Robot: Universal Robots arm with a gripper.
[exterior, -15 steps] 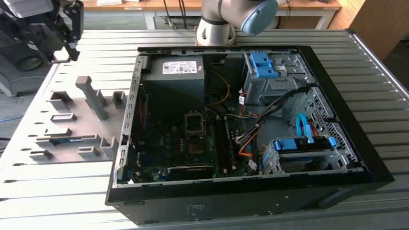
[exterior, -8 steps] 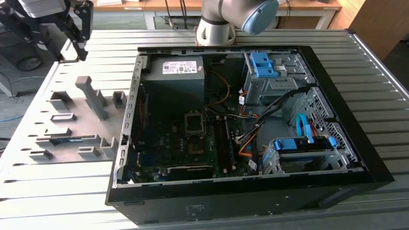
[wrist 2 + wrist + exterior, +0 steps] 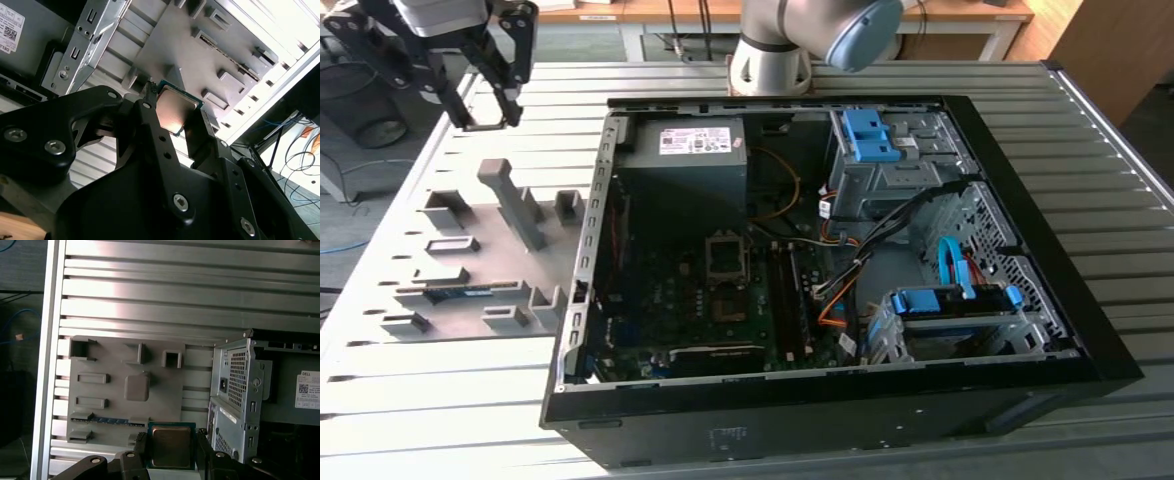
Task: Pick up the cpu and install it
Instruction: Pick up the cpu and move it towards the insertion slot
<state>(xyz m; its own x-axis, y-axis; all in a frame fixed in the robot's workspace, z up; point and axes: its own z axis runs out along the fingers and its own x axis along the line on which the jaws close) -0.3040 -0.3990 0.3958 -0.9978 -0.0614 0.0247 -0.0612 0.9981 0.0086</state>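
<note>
The cpu (image 3: 171,446) is a small square chip with a dull metal face and a green edge, clamped between my gripper's two black fingers (image 3: 141,449). In the second wrist view the cpu (image 3: 175,107) is held the same way, over the grey fixture plate (image 3: 200,55). In the exterior view my gripper (image 3: 487,112) hangs high at the far left, above the slatted table and beyond the fixture plate (image 3: 480,250). The open computer case (image 3: 1107,330) lies to the exterior view's right of it, with the dark motherboard socket (image 3: 727,262) near its middle.
The fixture plate carries raised grey blocks and a green memory stick (image 3: 460,292). Inside the case are a grey power supply (image 3: 683,150), blue drive brackets (image 3: 870,135) and loose cables (image 3: 847,290). The arm's base (image 3: 774,60) stands behind the case.
</note>
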